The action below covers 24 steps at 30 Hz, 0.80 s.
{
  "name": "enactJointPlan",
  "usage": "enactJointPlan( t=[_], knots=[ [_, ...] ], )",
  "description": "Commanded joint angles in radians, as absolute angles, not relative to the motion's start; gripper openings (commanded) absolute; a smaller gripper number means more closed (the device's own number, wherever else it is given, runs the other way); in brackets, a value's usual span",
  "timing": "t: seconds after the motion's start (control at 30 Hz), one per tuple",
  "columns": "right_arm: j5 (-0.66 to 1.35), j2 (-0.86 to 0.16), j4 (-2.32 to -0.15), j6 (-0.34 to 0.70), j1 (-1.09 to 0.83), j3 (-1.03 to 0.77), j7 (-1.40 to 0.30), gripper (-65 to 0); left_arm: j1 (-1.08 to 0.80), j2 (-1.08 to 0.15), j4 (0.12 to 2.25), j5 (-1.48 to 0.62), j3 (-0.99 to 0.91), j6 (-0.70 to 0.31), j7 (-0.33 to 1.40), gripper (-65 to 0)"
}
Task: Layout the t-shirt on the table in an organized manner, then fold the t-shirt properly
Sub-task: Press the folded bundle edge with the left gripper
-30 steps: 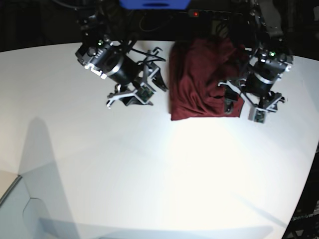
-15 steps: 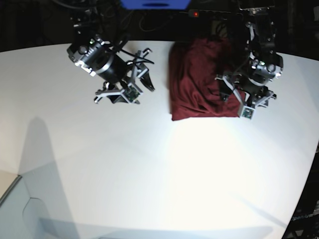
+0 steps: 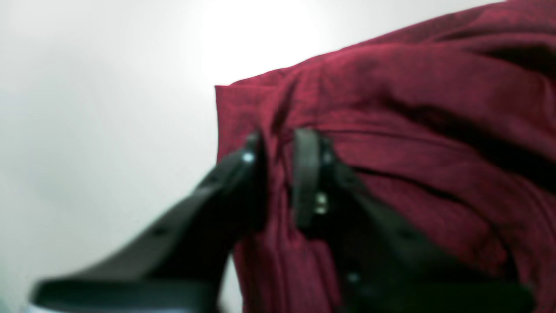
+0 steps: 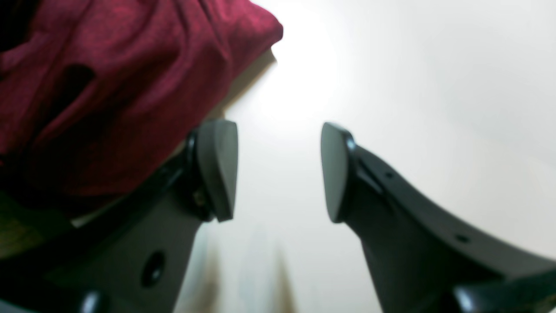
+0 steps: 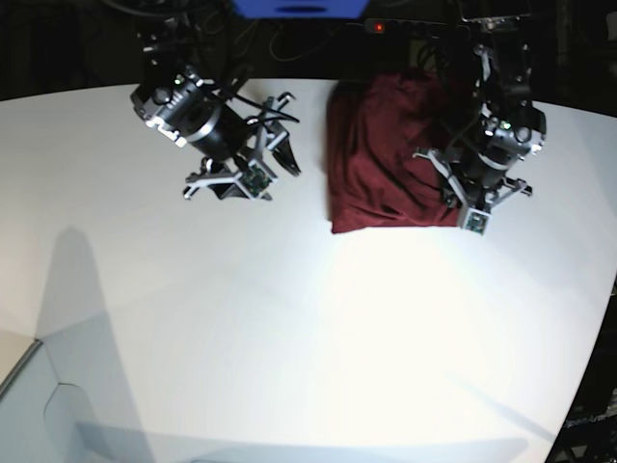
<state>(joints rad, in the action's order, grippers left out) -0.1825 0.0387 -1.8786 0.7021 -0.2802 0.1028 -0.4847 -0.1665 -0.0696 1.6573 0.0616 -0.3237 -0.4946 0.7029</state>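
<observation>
Along the top edge of the base view, centre: a flat bright blue rectangular panel [image 5: 299, 8], cut off by the frame. Just right of it, a small red glowing indicator light [image 5: 378, 27] set on a dark strip. Around both, loose black cables [image 5: 289, 40] against a dark background. At the lower left corner, a pale grey angular box [image 5: 21, 410], partly cropped.

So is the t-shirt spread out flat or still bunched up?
Bunched up. The t-shirt lies as a wrinkled, layered heap at the far edge of the table, no sleeves laid out; the left gripper pinches a fold near its corner.
</observation>
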Motion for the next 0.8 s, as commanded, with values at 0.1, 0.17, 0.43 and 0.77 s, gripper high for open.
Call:
enactJointPlan(
  t=[0.1, 0.17, 0.43, 0.77],
  knots=[
    [-0.166, 0.042, -1.894, 0.698, -0.274, 0.104, -0.456, -34.4, -0.154, -0.079, 1.658, 0.053, -0.329, -0.495, 0.682, -64.5],
    [-0.166, 0.042, -1.893, 0.698, -0.274, 0.104, -0.456, -34.4, -0.151, -0.079, 1.65, 0.051, -0.332, -0.495, 0.68, -64.9],
    [-0.166, 0.042, -1.891, 0.698, -0.274, 0.104, -0.456, -34.4, -0.067, -0.07, 1.682, 0.05, -0.406, -0.496, 0.688, -64.9],
    [-0.166, 0.035, -1.89, 0.698, -0.275, 0.094, -0.456, -34.4, -0.004, -0.079, 1.675, 0.051, -0.427, -0.496, 0.69, -64.9]
  ],
)
